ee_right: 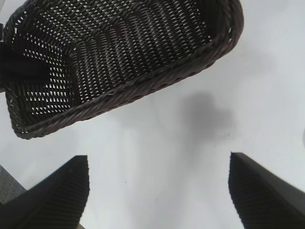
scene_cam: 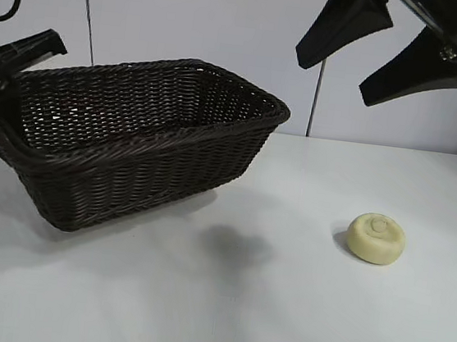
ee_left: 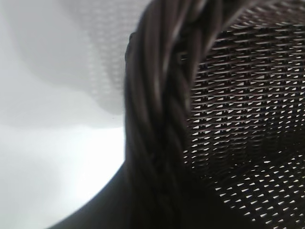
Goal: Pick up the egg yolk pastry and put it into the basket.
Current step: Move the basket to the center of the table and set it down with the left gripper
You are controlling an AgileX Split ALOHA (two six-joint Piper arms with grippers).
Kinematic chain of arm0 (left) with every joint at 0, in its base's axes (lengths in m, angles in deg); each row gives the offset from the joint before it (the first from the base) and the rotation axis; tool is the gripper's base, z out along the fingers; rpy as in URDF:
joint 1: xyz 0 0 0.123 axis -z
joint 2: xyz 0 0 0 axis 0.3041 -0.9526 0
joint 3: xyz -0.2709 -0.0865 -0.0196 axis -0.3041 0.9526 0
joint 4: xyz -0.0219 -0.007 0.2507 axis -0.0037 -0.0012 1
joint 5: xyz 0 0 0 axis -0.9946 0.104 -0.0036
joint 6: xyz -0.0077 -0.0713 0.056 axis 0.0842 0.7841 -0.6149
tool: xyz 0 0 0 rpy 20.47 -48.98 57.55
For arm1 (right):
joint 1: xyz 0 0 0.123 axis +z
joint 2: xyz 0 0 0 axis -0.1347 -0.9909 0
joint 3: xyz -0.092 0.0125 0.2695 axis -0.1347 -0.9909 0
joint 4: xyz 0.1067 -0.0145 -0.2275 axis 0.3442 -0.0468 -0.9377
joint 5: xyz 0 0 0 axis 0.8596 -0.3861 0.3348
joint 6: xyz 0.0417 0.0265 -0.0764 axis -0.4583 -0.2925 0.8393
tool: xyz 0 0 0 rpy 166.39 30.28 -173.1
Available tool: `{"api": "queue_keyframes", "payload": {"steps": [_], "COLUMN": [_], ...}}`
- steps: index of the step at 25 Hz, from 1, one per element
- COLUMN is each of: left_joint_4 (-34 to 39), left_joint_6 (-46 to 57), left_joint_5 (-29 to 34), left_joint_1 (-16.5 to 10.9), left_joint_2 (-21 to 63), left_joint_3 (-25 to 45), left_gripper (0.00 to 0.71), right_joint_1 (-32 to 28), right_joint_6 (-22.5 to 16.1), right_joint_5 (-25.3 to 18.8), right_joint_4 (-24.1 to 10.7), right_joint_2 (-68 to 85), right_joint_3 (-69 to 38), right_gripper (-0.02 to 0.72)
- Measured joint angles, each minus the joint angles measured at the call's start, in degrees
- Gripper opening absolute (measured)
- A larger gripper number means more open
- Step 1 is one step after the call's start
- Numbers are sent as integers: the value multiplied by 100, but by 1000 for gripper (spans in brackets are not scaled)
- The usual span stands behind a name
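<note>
The egg yolk pastry (scene_cam: 377,237) sits alone on the white worktop (scene_cam: 279,309), on the exterior view's right side, well apart from the basket (scene_cam: 141,140). It is a pale yellow puck with a small round mark on top, whole and untouched. In the right wrist view it cannot be made out; at most a sliver at the frame's edge, too little to tell.

The basket stands on the worktop at the left, a dark brown wicker rectangle with a braided rim (ee_left: 157,109) and sloping sides. Its far left end is partly covered by the left arm's dark parts. From the right wrist view its inside (ee_right: 119,52) shows only bare weave, though one corner lies in shadow behind a dark shape.

The right pincer (scene_cam: 386,53) hangs high above the worktop, up and somewhat left of the pastry, its two black fingers spread wide and pinching nothing. Its upper body is cut off by the frame's top edge. The right wrist view shows both fingertips (ee_right: 62,191) with bare worktop between them.

The left pincer (scene_cam: 9,63) is at the basket's left end, mostly hidden; it is nearly closed, most likely on the basket's rim. Its wrist camera is filled by the rim and mesh, very close.
</note>
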Motion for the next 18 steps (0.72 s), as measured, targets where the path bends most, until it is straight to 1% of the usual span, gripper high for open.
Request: {"api": "queue_keyframes", "payload": {"steps": [2,4,9,13,18], "left_joint_4": [-20,-26,-23,-1,-166], "left_joint_6": [-673,-1230,-2082,-2557,-2980], "left_joint_5": [267,578,1199,1433,1474], "left_joint_1": [-79,-96,-96,-96,-96], "left_joint_2": [-17,-85,-437,-681,-928], "left_joint_3": [-149,-369,-966,-1323,-1443], "left_gripper": [98,98,98,98,97], "right_joint_1": [0,0,0,0,0], "right_joint_6": [0,0,0,0,0], "right_joint_5": [0,0,-40,-65,-69], "right_joint_4": [0,0,0,0,0], "right_joint_2": [0,0,0,0,0], "right_joint_3": [0,0,0,0,0], "right_gripper": [579,579,579,579,579]}}
